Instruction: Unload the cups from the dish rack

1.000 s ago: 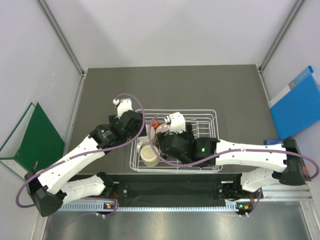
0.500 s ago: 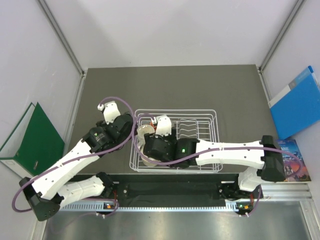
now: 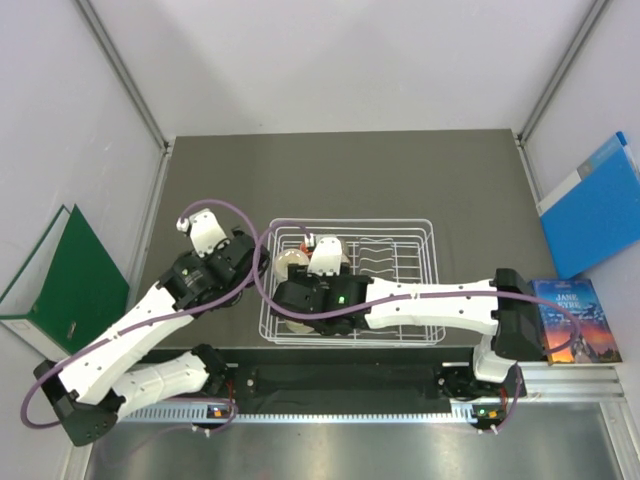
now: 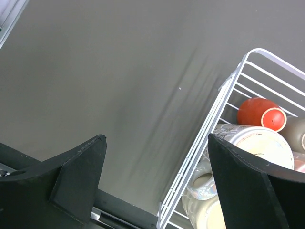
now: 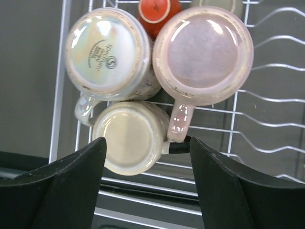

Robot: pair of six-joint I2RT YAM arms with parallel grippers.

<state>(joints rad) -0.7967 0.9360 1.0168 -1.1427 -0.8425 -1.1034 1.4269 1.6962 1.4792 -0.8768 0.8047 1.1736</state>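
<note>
Right claw, spread, straddles the inverted cream mug at the near left of the dish rack; beyond sit the speckled mug and pinkish mug, then the red-orange cup. Left claw, spread, hangs over the table left of the rack.

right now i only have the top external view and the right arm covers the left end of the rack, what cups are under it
observer: the right wrist view shows three mugs upside down in the dish rack: a speckled mug, a pinkish mug and a cream mug.
operator: any smaller ones
observer: yes, a small red-orange cup just past them, and the left wrist view shows a tan cup beside it.
operator: where is the right claw
observer: the right claw has one finger on each side of the cream mug; i can't tell if they touch it.
</note>
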